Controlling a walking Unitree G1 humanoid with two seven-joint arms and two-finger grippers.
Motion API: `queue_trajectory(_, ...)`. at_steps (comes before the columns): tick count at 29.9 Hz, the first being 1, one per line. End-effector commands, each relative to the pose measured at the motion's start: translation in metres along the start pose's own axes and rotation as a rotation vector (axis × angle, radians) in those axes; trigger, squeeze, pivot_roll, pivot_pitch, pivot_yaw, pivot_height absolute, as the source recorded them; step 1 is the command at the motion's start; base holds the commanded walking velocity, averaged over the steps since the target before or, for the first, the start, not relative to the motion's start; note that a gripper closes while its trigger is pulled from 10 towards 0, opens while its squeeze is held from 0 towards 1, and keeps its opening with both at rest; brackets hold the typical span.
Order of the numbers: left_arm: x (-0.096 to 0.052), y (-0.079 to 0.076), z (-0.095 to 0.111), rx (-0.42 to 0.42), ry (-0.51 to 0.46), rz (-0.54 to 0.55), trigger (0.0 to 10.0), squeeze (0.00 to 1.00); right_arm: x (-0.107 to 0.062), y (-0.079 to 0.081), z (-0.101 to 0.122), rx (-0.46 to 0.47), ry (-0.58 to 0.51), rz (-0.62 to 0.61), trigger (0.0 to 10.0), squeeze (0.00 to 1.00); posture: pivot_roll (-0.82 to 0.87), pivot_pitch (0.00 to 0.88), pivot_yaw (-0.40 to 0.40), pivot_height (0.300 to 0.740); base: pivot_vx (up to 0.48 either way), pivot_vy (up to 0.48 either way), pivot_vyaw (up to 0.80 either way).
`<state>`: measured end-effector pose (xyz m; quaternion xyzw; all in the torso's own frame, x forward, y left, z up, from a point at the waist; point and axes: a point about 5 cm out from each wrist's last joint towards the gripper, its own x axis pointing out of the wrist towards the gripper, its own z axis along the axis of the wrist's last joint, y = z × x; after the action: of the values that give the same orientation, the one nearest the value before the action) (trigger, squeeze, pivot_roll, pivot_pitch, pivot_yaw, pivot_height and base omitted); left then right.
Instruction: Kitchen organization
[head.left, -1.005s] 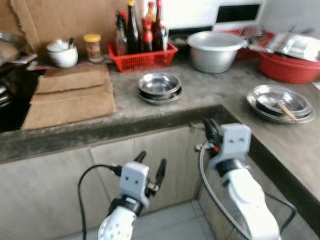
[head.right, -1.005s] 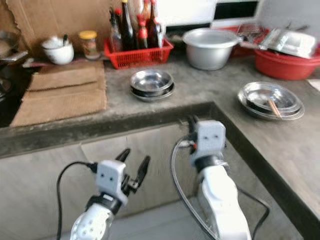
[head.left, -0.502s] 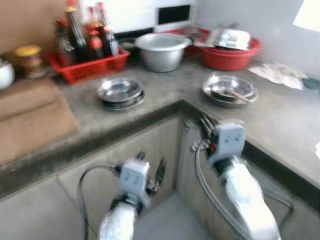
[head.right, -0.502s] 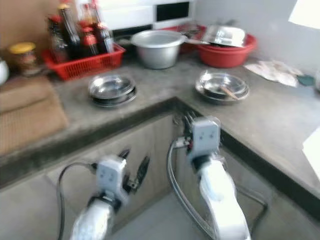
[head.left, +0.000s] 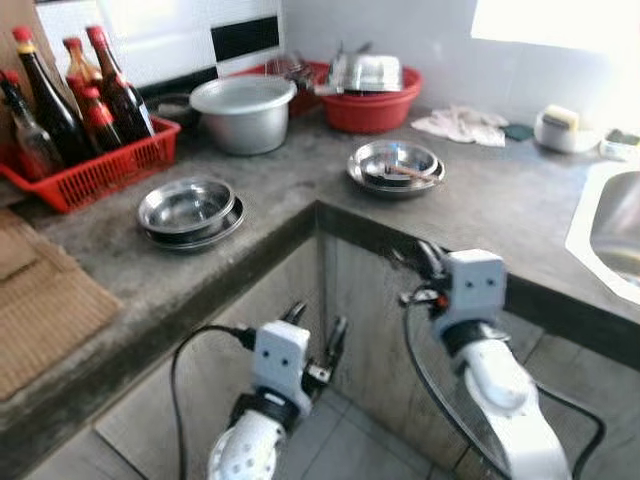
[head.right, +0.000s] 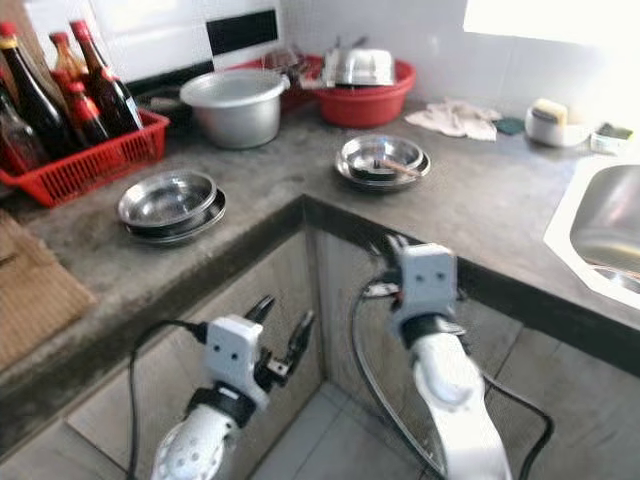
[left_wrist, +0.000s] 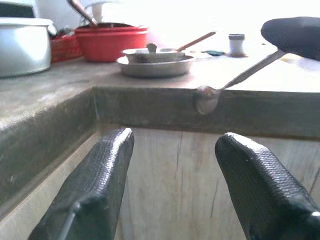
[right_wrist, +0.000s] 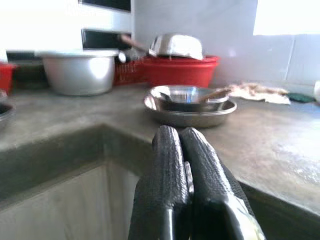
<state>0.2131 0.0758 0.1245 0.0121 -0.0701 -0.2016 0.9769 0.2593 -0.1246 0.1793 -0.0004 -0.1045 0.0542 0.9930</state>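
Corner of an L-shaped grey surface (head.left: 480, 200), robot facing the inside corner. Left hand (head.left: 315, 340) low in front of the cabinet doors (head.left: 250, 320) below the surface edge, fingers (left_wrist: 90, 190) spread wide, holding nothing. Right hand (head.left: 428, 262) raised just at the surface edge right of the corner, fingers (right_wrist: 172, 165) pressed together; a thin metal spoon (left_wrist: 220, 90) sticks out from them, bowl end hanging in front of the surface edge. On the surface: stack of steel dishes (head.left: 188, 208) left of the corner, second stack of steel plates with a bowl (head.left: 397, 165) right of the corner, a stick-like utensil lying in it, what kind cannot tell. Behind them a large aluminium pot (head.left: 243, 110), a red basin (head.left: 372, 95) with an upturned steel bowl on top, a red basket (head.left: 90, 165) of dark sauce bottles at far left. White cloth (head.left: 460, 124) near the wall, small white dish with sponge (head.left: 556, 128) beyond it, steel sink (head.left: 612, 225) at the right edge. Brown mat (head.left: 40, 300) at left on the surface.
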Motion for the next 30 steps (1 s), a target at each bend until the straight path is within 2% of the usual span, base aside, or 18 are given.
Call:
queue_trajectory(1, -0.0022, 0.004, -0.0014, 0.012, 0.013, 0.008, 10.0, 0.0, 0.0005, 0.0069, 0.0062, 0.009, -0.026, 0.024, 10.0, 0.0, 0.0, 0.033, 0.01, 0.74, 0.0, 0.304, -0.77)
queue_trajectory(6, -0.0025, 0.0042, -0.0029, 0.011, 0.022, 0.009, 10.0, 0.0, 0.0003, 0.0077, 0.0068, 0.007, -0.031, 0.024, 10.0, 0.0, 0.0, 0.025, 0.011, 0.74, 0.0, 0.297, -0.77)
queue_trajectory(14, -0.0015, 0.0018, -0.0053, 0.032, 0.037, -0.011, 10.0, 0.0, 0.0006, 0.0069, 0.0077, -0.007, -0.036, 0.021, 10.0, 0.0, 0.0, 0.022, 0.011, 0.74, 0.0, 0.0, -0.77)
queue_trajectory(30, -0.0018, 0.0004, -0.0069, 0.038, 0.055, -0.023, 10.0, 0.0, 0.0032, 0.0088, 0.0133, -0.019, -0.061, 0.021, 10.0, 0.0, 0.0, 0.029, 0.012, 0.74, 0.0, -0.429, -0.77)
